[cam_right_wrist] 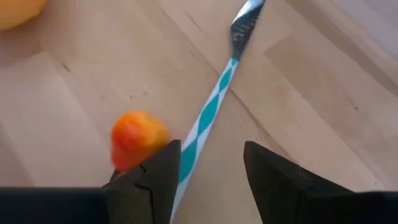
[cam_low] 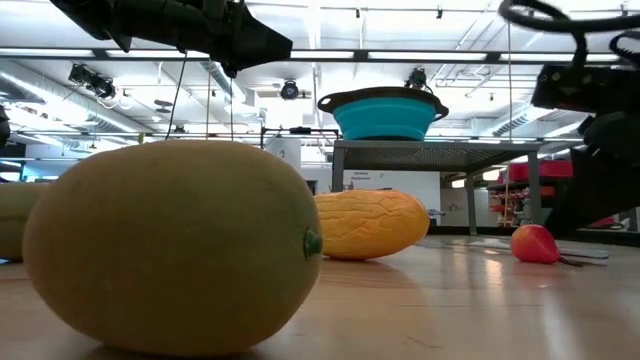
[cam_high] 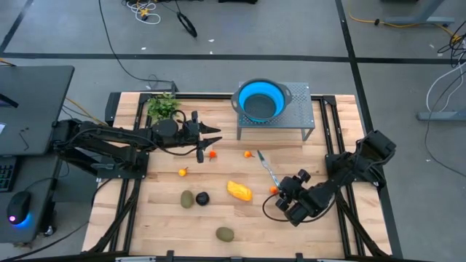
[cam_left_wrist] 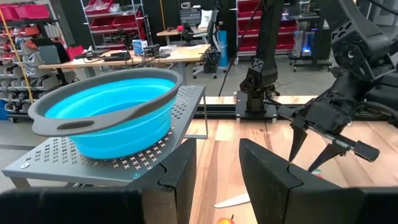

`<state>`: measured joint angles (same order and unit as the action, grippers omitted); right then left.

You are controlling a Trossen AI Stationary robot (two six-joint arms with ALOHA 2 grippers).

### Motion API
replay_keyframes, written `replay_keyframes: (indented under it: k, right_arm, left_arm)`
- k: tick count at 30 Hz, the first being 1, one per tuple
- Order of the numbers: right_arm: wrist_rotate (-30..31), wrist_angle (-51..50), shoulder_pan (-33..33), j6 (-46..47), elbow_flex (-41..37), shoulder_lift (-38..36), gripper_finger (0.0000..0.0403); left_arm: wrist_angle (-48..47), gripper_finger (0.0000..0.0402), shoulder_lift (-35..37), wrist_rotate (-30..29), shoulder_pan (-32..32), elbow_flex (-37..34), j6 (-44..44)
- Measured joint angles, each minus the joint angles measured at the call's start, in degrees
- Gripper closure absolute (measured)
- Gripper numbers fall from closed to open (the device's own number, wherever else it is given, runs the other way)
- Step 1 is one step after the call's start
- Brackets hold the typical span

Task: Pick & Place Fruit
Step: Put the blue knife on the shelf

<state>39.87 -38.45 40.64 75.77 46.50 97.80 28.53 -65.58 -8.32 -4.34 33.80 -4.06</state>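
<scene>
The fruit lies scattered on the wooden table. There is an elongated yellow-orange piece (cam_high: 239,191), a blackish round (cam_high: 202,198), two olive ovals (cam_high: 187,199) (cam_high: 225,233) and several tiny orange-red ones (cam_high: 212,154) (cam_high: 247,153) (cam_high: 183,172). My right gripper (cam_high: 282,193) is open and low over the table. An orange-red fruit (cam_right_wrist: 134,140) sits just outside one fingertip. The striped utensil (cam_right_wrist: 208,115) runs between its fingers. My left gripper (cam_high: 215,137) hangs open and empty above the table, left of the blue bowl (cam_left_wrist: 109,112). My right gripper comes down slanting from the table's right near side. One fingertip (cam_right_wrist: 163,158) stands right beside the tiny orange-red fruit, which lies on the table. I cannot tell whether the fingertip touches it.
The blue bowl (cam_high: 262,100) sits on a grey perforated stand (cam_high: 298,109) at the far middle of the table. A leafy sprig (cam_high: 163,105) lies at the far left. The striped utensil (cam_high: 267,166) lies between the stand and my right gripper. In the low view an olive oval (cam_low: 170,245) fills the foreground.
</scene>
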Motion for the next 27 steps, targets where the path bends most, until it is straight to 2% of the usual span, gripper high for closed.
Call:
replay_keyframes:
  k: [2,8,12,17,23,27]
  right_arm:
    - [-1.18,0.23,-0.35,0.12,-0.31,0.7,0.0215]
    - [0.59,5.34,-0.5,0.05,-0.27,2.86,0.0215]
    - [0.88,5.33,-0.5,0.02,-0.26,3.04,0.0215]
    - [0.0,0.61,-0.5,0.34,-0.11,3.04,0.0215]
    - [-2.09,-9.21,-0.5,5.7,-0.18,3.04,0.0215]
    - [-1.76,-10.15,-0.02,6.73,-0.18,2.99,0.0215]
  left_arm:
    - [0.0,0.0272,0.0,0.0,0.0,0.0,0.17]
    - [-0.84,0.0272,0.0,0.0,0.0,0.0,0.18]
    - [-0.83,0.0272,0.0,0.0,0.0,0.0,0.17]
    - [-0.83,0.0272,0.0,0.0,0.0,0.0,0.07]
    - [-0.86,0.0272,0.0,-0.01,0.0,0.0,0.12]
    - [-0.9,0.0272,0.0,0.0,0.0,0.0,0.18]
